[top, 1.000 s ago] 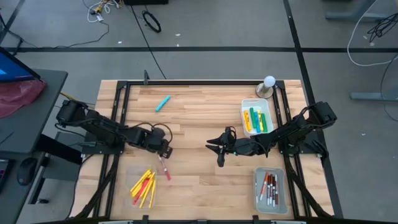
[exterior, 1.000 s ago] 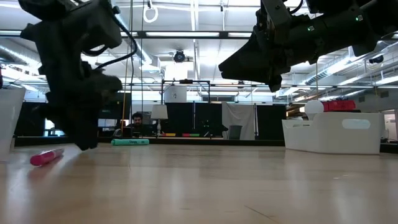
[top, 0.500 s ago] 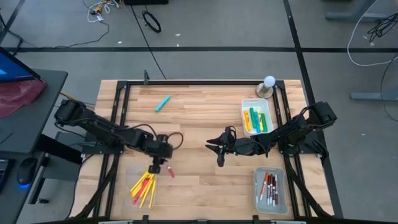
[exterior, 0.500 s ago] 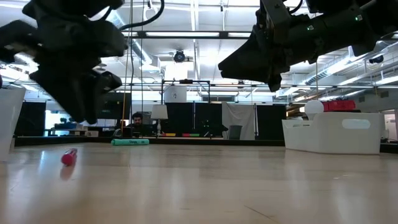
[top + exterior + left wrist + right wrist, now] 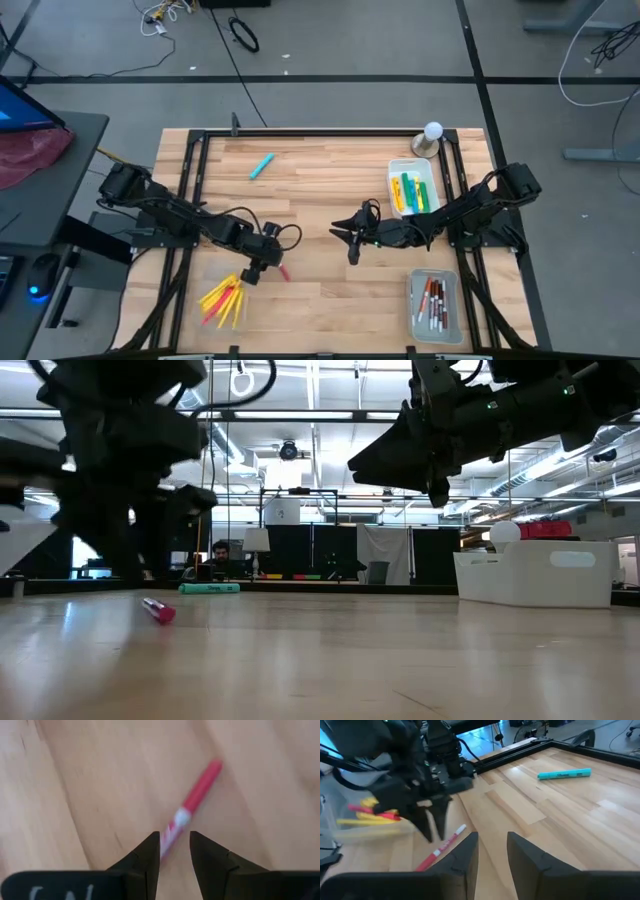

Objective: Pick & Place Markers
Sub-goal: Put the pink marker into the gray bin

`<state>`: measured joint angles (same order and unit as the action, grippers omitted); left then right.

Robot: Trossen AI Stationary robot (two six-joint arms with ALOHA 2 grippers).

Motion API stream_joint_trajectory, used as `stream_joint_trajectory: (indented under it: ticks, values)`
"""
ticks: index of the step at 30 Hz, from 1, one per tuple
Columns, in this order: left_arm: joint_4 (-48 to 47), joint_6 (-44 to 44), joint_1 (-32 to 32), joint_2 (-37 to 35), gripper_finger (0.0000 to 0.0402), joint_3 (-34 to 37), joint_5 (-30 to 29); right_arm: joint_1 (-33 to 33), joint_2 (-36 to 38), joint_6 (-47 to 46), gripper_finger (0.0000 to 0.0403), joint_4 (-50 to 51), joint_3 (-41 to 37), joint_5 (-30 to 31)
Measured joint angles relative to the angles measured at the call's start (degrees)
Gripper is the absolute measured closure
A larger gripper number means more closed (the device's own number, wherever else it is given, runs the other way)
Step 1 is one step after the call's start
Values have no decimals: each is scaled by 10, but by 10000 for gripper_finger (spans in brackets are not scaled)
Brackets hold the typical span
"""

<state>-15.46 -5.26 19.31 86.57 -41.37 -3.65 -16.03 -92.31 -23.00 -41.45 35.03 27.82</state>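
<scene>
While the left gripper (image 5: 174, 851) hovers, jaws parted, a slim red-and-white plastic marker (image 5: 192, 805) lies loose on the pale wooden worktop (image 5: 320, 180).
Beside that marker, a clear tray (image 5: 208, 272) holds yellow and red markers (image 5: 225, 298); the right gripper (image 5: 349, 236), well apart from it, has jaws parted and holds nothing.

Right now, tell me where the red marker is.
In the high view the red marker lies on the bare wood left of centre, just beside the left gripper and right of the tray of yellow markers.
</scene>
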Motion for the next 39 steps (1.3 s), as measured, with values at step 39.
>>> stream_joint_trajectory:
  ticks: [39]
  values:
    - [126, -104, -128, 139, 301, -23, 73, -5, 3, -16, 300, 42, -1, -31]
